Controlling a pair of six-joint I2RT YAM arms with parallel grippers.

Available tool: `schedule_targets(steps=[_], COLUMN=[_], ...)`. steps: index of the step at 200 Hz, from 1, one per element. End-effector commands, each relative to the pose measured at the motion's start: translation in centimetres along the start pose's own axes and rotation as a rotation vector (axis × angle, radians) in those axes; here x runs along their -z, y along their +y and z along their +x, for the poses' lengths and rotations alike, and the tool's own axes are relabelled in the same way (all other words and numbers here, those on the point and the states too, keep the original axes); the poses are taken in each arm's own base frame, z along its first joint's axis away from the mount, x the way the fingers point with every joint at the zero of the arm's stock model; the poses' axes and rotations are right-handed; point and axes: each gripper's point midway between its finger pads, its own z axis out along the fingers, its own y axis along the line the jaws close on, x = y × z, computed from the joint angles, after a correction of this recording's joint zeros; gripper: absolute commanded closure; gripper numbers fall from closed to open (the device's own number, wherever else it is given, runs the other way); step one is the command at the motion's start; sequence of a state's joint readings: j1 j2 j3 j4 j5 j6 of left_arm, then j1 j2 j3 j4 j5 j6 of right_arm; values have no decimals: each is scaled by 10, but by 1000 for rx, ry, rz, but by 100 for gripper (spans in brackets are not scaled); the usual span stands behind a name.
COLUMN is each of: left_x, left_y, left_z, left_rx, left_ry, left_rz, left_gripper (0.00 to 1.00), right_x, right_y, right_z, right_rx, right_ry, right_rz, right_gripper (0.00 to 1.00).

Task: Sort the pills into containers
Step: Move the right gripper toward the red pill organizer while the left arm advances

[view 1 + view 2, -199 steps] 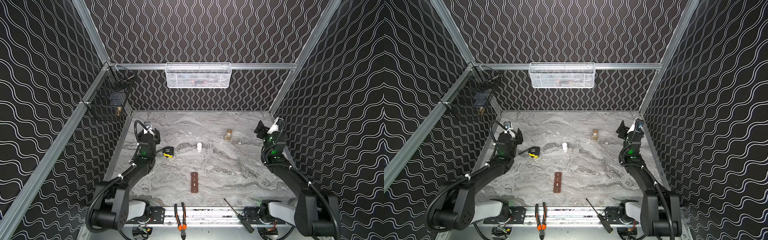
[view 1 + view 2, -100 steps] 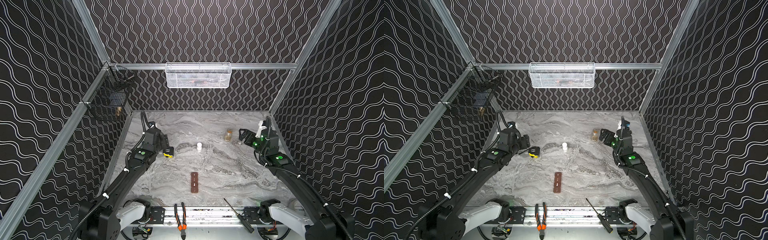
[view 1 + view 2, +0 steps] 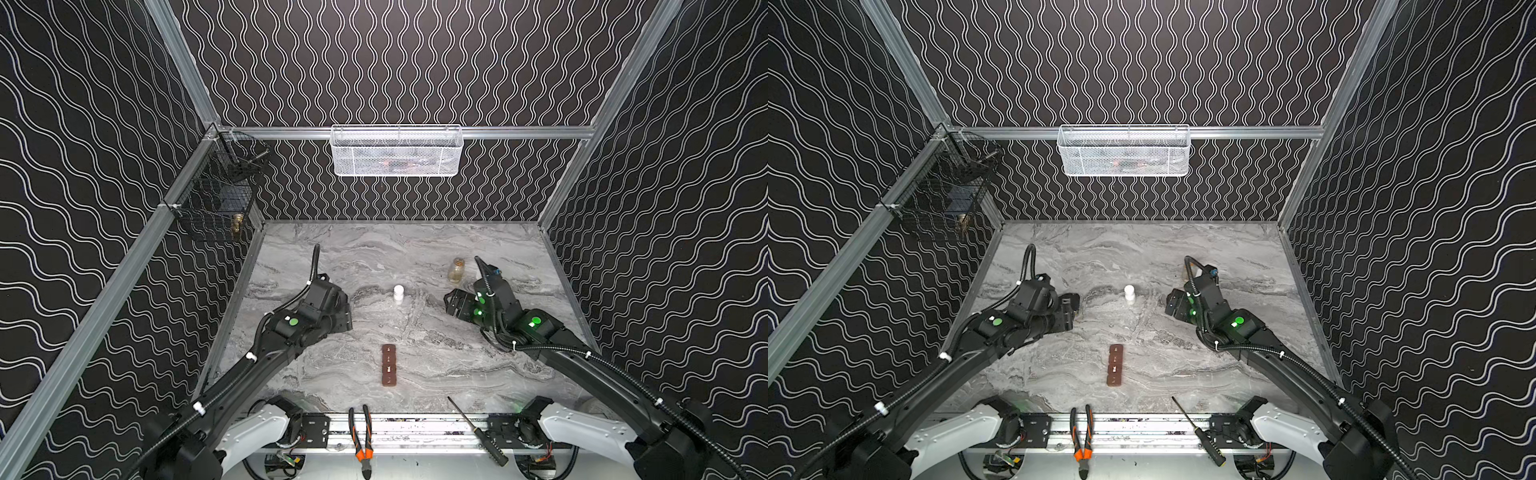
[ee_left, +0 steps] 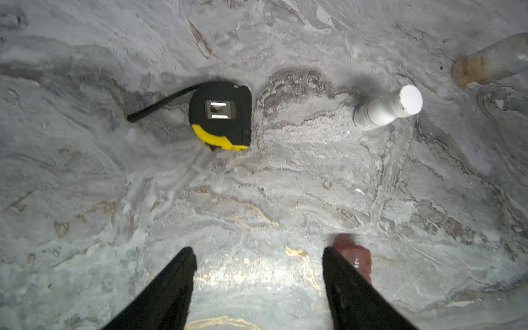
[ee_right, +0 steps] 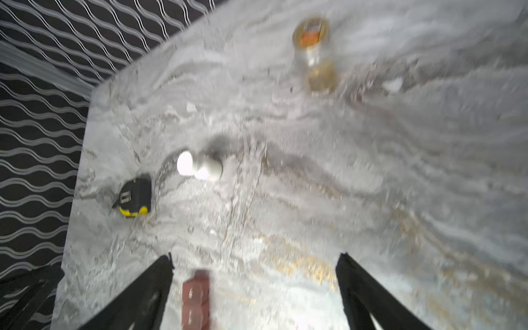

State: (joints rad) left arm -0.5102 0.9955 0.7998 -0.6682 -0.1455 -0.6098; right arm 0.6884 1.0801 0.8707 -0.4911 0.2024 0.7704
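Note:
The containers (image 3: pixel 389 365) (image 3: pixel 1115 365), a dark reddish-brown strip of joined lidded squares, lie flat near the table's front middle. The strip's end shows by one finger in the left wrist view (image 4: pixel 357 257). In the blurred right wrist view the containers (image 5: pixel 195 297) lie on the table between the fingers. No loose pills show. A white bottle (image 3: pixel 398 293) (image 4: pixel 383 110) stands mid-table and a glass jar (image 3: pixel 456 270) (image 5: pixel 314 57) behind it to the right. My left gripper (image 3: pixel 345 311) (image 4: pixel 258 251) hovers open and empty left of the bottle. My right gripper (image 3: pixel 451 301) (image 5: pixel 255 257) hovers open and empty to its right.
A black-and-yellow tape measure (image 4: pixel 221 114) (image 5: pixel 134 198) lies under my left gripper, hidden in both top views. Orange-handled pliers (image 3: pixel 360 432) and a screwdriver (image 3: pixel 473 428) rest on the front rail. A white mesh basket (image 3: pixel 397 151) and a black wire basket (image 3: pixel 216 203) hang on the walls.
Both arms have swung in from the side walls toward the table's middle. The left gripper now covers the tape measure in both top views, and the right has passed in front of the jar.

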Motion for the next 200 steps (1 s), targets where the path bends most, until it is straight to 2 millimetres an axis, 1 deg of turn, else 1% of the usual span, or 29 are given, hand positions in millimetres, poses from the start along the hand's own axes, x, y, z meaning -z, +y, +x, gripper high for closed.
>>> schedule_targets(steps=[1, 23, 42, 53, 62, 71, 73, 75, 90, 98, 109, 123, 143, 174, 200], left_x=[12, 28, 37, 37, 35, 32, 31, 31, 27, 26, 29, 35, 42, 42, 40], left_y=[1, 3, 5, 4, 1, -2, -2, -2, -1, 1, 3, 7, 13, 14, 15], left_z=[17, 20, 23, 28, 37, 44, 45, 47, 56, 57, 56, 50, 44, 44, 47], left_rx=[61, 77, 80, 91, 106, 127, 132, 138, 185, 207, 228, 234, 220, 213, 208], left_ry=[48, 41, 56, 75, 96, 109, 109, 110, 105, 92, 70, 36, 9, -1, 9], left_rz=[25, 39, 37, 52, 78, 109, 116, 121, 145, 152, 154, 145, 112, 113, 110], left_gripper=[27, 27, 27, 27, 28, 28, 28, 28, 30, 29, 29, 28, 27, 28, 28], right_x=[4, 7, 11, 12, 13, 11, 13, 14, 11, 9, 5, 2, -6, -19, -29], right_y=[-2, 12, 25, 33, 40, 42, 50, 54, 65, 70, 77, 83, 89, 92, 94], right_z=[31, 67, 99, 118, 134, 150, 149, 151, 171, 181, 191, 203, 214, 229, 241], right_rx=[-45, -3, 37, 61, 87, 114, 112, 113, 145, 162, 175, 195, 222, 248, 270], right_ry=[107, 186, 244, 276, 299, 325, 325, 328, 357, 376, 400, 423, 451, 490, 520], right_rz=[65, 88, 108, 112, 117, 135, 119, 115, 119, 117, 116, 117, 124, 134, 144], right_gripper=[10, 12, 13, 14, 14, 14, 14, 14, 14, 14, 14, 14, 16, 24, 27])
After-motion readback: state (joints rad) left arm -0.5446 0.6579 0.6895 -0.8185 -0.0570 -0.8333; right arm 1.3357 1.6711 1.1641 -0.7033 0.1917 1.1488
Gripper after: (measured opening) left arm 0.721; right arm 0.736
